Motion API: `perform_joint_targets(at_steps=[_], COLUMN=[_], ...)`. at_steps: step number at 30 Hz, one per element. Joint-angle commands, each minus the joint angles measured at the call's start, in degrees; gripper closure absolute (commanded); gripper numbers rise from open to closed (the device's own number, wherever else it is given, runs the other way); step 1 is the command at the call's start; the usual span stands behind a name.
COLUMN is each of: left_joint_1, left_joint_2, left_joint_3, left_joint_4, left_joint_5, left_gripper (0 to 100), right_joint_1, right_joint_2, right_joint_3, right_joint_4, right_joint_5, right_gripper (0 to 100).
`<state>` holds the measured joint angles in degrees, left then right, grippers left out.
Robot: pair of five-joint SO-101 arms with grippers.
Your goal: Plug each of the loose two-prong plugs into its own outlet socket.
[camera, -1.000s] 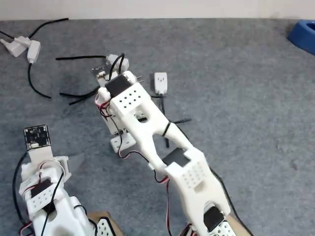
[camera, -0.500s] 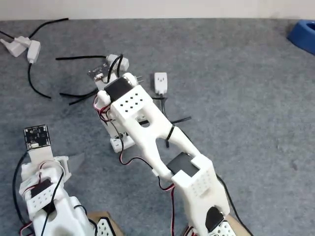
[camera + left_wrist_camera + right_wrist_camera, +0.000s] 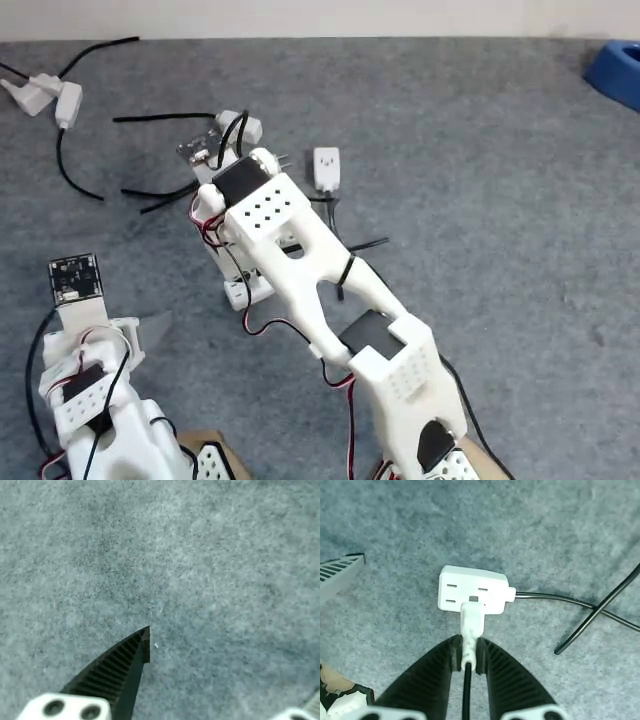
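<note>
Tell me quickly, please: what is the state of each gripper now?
Left gripper: open, holding nothing.
Right gripper: closed on the white plug at the outlet socket.

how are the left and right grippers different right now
The right gripper is shut on a white plug, while the left gripper is open and holds nothing. The right gripper sits at a white outlet block, with the plug's front end against it; the left gripper hangs over bare grey carpet. Both have black fingers on white bodies.
</note>
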<state>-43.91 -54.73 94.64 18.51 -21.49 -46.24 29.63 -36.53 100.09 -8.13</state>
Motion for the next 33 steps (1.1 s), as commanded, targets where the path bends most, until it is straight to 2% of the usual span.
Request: perform_joint_targets(at_steps=[1,10,21,33], left_joint_1=[-0.57,-1.45,-1.54,-3.12], left_joint_2=[-0.84,-0.84,-0.84,-0.92], left_joint_3=[-0.22,-0.22,-0.22,-0.48], left_joint_4=[-0.79,-0.79,-0.79,-0.79], left_joint_5=[-0.18,-0.35,-0.35,-0.35], left_gripper=[50,50,50,50], right_joint_1=[1.45,2.59,2.68,1.1], right_joint_2=[2.24,4.88,5.85,20.09], right_joint_3=[-0.75,-6.73,-6.64,-10.33], right_joint_4=[0.75,0.92,0.75,-0.92], right_joint_5=[0.79,0.88,1.85,2.2], right_gripper=[99.3,99.3,99.3,99.3])
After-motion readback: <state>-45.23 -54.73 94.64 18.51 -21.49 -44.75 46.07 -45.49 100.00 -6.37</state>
